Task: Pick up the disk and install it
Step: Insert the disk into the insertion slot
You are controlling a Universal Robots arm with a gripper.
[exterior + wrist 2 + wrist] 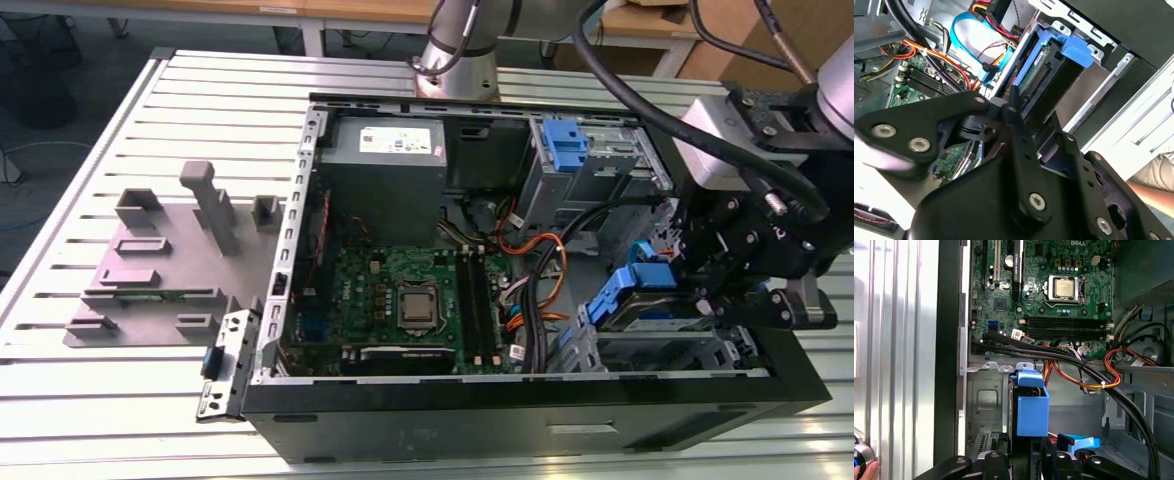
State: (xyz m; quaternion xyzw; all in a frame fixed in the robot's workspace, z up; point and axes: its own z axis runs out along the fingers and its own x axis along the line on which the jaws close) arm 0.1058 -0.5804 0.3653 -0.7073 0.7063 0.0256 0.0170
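Observation:
The disk (638,298), a metal drive in a blue plastic bracket, stands on edge at the drive bay (667,352) in the open computer case's corner, at the exterior view's right. My gripper (697,282) is down over it, with a black finger on each side, shut on the disk. In the second wrist view the disk (1051,67) shows its connector edge and blue tab against the bay's metal rails, just beyond the gripper (1036,125). The first wrist view has the blue bracket of the disk (1032,409) rising from between the fingers (999,460) beside the bay's cage wall (985,399).
Inside the case are the green motherboard (400,300), a grey power supply box (384,150), orange and black cables (534,262) and another blue bracket (566,143). A grey plastic stand with posts (163,262) sits on the slatted table. A person's hand (866,472) rests outside the case.

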